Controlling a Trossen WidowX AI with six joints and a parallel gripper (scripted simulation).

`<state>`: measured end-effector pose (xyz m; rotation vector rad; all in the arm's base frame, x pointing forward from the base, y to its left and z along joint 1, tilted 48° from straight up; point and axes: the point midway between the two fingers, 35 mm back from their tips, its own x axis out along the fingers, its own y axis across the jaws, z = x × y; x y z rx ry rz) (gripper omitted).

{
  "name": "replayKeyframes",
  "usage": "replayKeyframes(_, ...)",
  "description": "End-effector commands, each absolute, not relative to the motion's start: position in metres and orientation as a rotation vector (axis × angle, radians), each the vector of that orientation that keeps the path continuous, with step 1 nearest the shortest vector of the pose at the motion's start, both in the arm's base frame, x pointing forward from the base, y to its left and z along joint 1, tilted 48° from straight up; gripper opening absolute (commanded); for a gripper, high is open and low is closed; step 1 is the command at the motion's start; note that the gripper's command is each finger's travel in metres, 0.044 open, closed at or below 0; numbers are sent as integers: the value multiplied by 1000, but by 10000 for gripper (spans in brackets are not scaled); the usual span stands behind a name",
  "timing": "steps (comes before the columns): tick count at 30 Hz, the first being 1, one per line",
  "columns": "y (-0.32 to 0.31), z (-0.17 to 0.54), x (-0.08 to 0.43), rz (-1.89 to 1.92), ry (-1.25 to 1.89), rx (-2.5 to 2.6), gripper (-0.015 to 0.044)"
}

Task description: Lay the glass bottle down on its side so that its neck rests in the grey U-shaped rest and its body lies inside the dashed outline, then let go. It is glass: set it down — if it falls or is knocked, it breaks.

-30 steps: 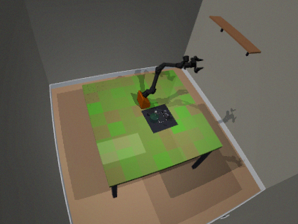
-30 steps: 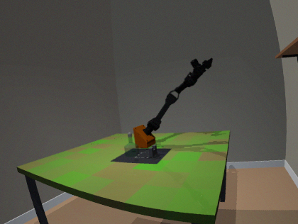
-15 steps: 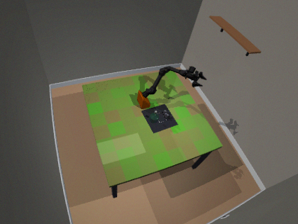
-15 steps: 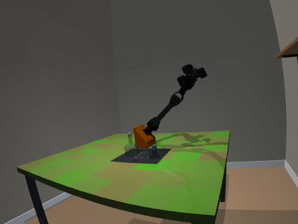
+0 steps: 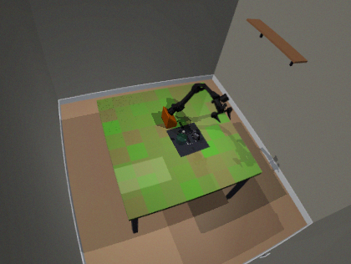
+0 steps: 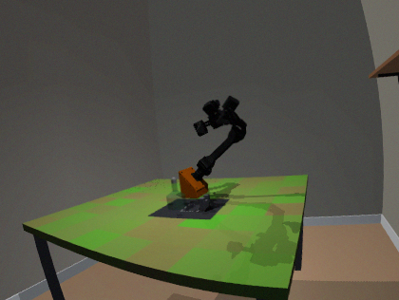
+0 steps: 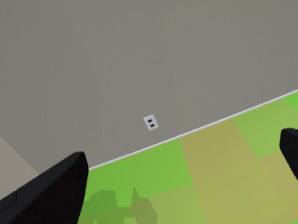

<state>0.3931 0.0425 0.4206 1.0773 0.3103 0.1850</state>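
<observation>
Glass bottle [image 5: 181, 137] [image 6: 174, 194], greenish, see-through, upright, narrow-necked

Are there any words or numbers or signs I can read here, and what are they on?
None that I can read.
The dark mat has little pale marks, too small and blurry to tell.
The wall plate has two dark spots, but no letters I can see.

plain room | green patchwork table [image 5: 144, 200] [image 6: 119, 247] [image 7: 212, 160], wall shelf [image 5: 277, 42] [image 6: 387, 65], wall socket [image 7: 151, 122]
</observation>
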Motion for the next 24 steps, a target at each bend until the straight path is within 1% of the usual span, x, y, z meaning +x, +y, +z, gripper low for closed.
replayKeyframes(1,23,354,411,81,485,1089,440)
replayKeyframes(5,-4,285,414,-27,673,1130,440)
replayKeyframes(9,-29,217,403,-128,870,1212,440)
replayKeyframes(12,-45,168,385,-198,1022,1309,440)
replayKeyframes(16,-61,110,347,-284,1229,1509,440)
replayKeyframes(21,-65,63,294,-358,1434,1870,440)
replayKeyframes(24,-64,59,287,-371,1467,1923,440)
